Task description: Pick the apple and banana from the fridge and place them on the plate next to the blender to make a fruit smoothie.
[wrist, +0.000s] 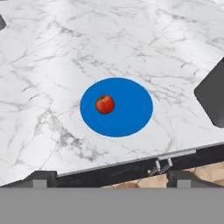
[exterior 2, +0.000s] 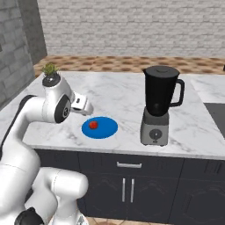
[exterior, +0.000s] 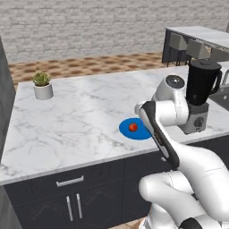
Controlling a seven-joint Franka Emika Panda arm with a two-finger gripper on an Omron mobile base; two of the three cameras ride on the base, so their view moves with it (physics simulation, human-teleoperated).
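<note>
The red apple (exterior: 133,127) (exterior 2: 93,125) (wrist: 105,104) rests on the bright blue plate (exterior: 142,134) (exterior 2: 107,129) (wrist: 129,116), left of its centre in the hand view. The plate lies on the marble counter just left of the black blender (exterior: 202,94) (exterior 2: 160,103), whose dark jar (wrist: 212,94) cuts into the hand view's right side. My gripper (wrist: 113,178) hovers above the counter's front edge, back from the plate, open with nothing between its fingertips (wrist: 41,177). The banana and the fridge are out of view.
A small potted plant (exterior: 42,85) (exterior 2: 49,70) stands at the counter's far left corner. Dark cabinets with handles (exterior 2: 127,189) run below the counter edge. A sink (exterior: 222,96) lies right of the blender. A dark grey panel (exterior: 3,112) borders the counter's left end.
</note>
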